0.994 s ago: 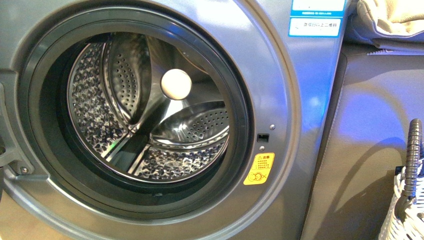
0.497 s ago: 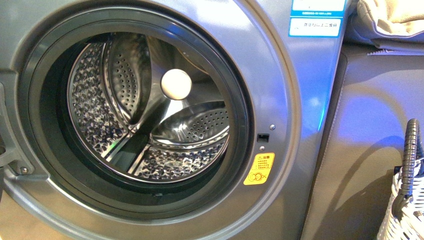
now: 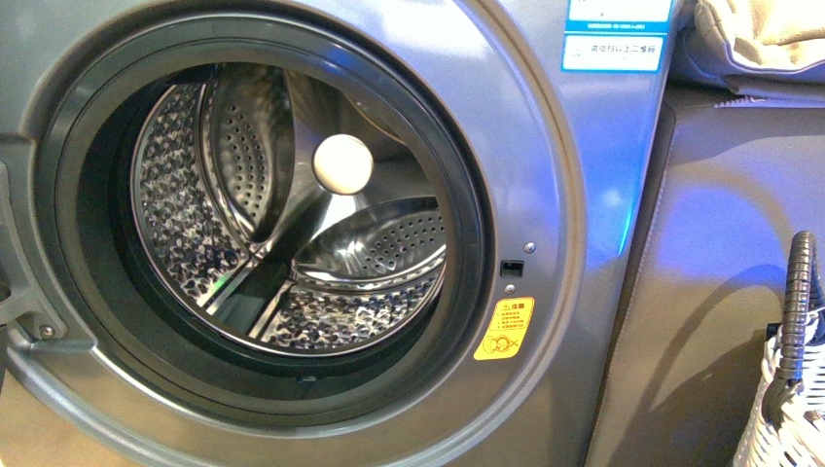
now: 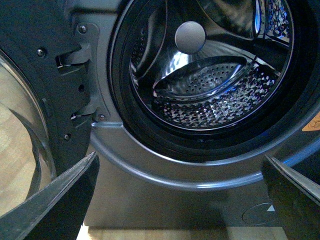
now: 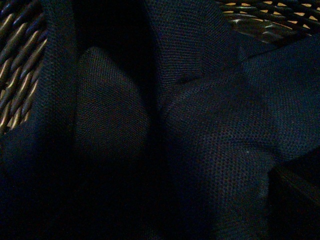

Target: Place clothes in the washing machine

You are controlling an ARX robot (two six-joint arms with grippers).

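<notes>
Front view
- Washer (image 3: 584, 195): silver-grey, fills most of the frame, with the porthole standing open.
- Gasket (image 3: 92, 292): a dark ring around the opening.
- Drum (image 3: 195, 224): perforated steel with nothing lying in it; a pale round hub sits at its back.
- Sticker (image 3: 504, 329): yellow, on the washer front just beside the gasket, low on the right.
- Labels (image 3: 613, 49): white and blue, at the washer's upper right corner.
- Cushion (image 3: 759, 34): beige, at the top right beyond the washer.
- Basket (image 3: 788, 418): white weave at the lower right edge, its grey handle (image 3: 800, 292) rising upright.
- Arms: neither shows here.

Left wrist view
- Left gripper (image 4: 180, 157): spread wide with nothing between its dark fingers (image 4: 70, 195), held low before the porthole.
- Door (image 4: 30, 100): swung open, hung from the hinge (image 4: 82, 60) beside the gasket.
- Floor (image 4: 150, 234): pale wood under the washer.

Right wrist view
- Light: dim.
- Clothes (image 5: 210, 130): navy mesh fabric in folds, filling the frame and lying in the basket, whose weave shows at the corners.
- Right gripper (image 5: 297, 202): only one dark edge shows against the fabric, so I cannot tell whether it is clenched or released.
</notes>
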